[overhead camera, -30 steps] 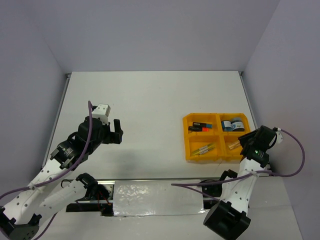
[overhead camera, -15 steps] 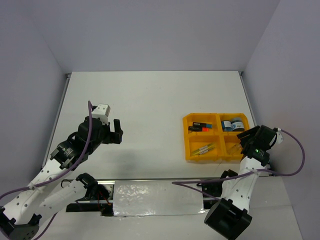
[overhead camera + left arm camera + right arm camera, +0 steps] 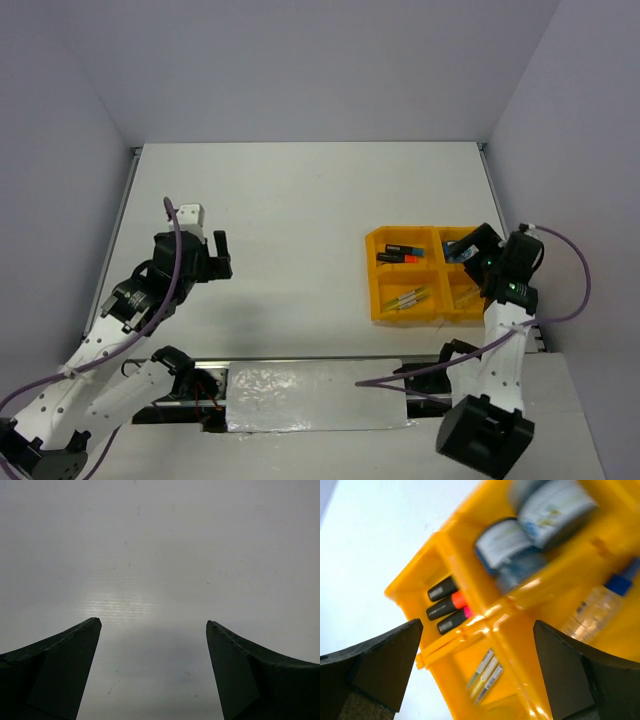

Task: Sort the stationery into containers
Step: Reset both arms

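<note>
Judging the clear bottle [image 3: 592,610] light and slippery, grip its mid-body; left gripper [image 3: 152,621] and right gripper [image 3: 477,624] stand open, empty.

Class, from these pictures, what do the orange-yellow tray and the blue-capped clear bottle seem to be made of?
Tray: moulded plastic by the look, glossy; bright glare runs along its dividers.
Bottle: clear body, probably plastic, though glass cannot be ruled out in this blurred view; the tray's yellow shows through it. Its blue cap is opaque, likely plastic.
</note>
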